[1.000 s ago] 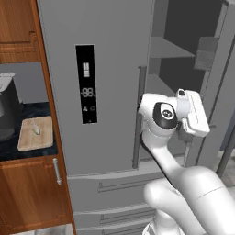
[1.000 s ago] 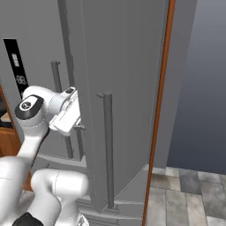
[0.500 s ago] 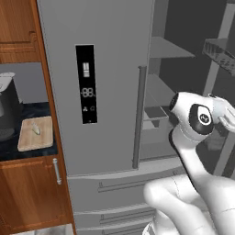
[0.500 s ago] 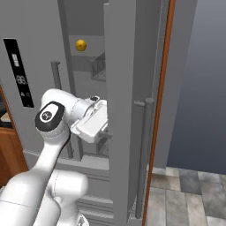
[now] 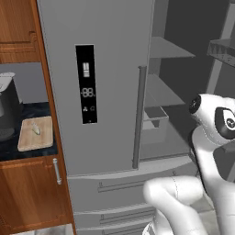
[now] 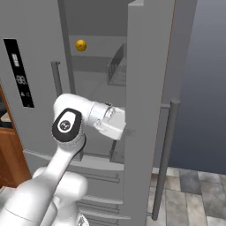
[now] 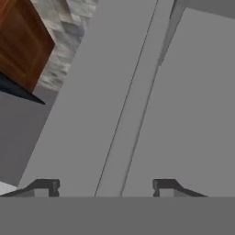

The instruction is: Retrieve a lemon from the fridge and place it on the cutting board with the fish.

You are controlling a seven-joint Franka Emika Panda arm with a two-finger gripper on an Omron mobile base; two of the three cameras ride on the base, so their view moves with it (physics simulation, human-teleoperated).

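One fridge [image 6: 145,88] door swung open, lemon [image 6: 80,45] shelved inside

lemon [image 6: 80,45] on upper shelf in fridge [image 5: 110,92], fish [image 5: 36,130] on cutting board [image 5: 36,133] left of fridge

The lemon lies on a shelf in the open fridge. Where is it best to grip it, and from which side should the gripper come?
Grip the lemon across its round middle, coming level from the open front of the fridge. It sits alone on a high shelf with free space beside it, while the shelf above probably blocks any approach from the top.
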